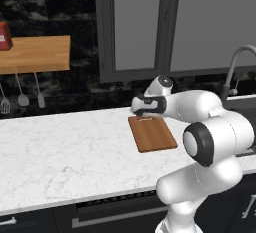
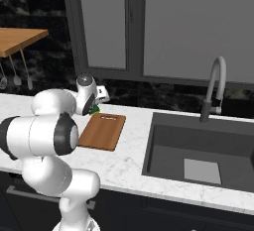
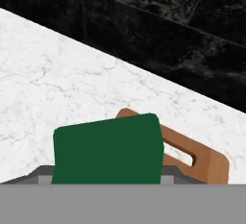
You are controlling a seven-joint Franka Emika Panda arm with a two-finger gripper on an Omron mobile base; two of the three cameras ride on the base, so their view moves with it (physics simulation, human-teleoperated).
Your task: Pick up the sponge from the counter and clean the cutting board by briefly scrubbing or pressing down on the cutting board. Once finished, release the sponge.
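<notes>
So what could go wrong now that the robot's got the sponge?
The gripper holds the sponge near the far handle end of the cutting board, so it might press on the counter and miss most of the board. The board lies loose, so scrubbing could slide it toward the sink. The fingertips show on both sides of the sponge, gripping it between them.

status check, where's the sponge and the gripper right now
Gripper shut on sponge, green side to camera. Held by the far handle end of the cutting board. Nothing seen lying on the board.
</notes>
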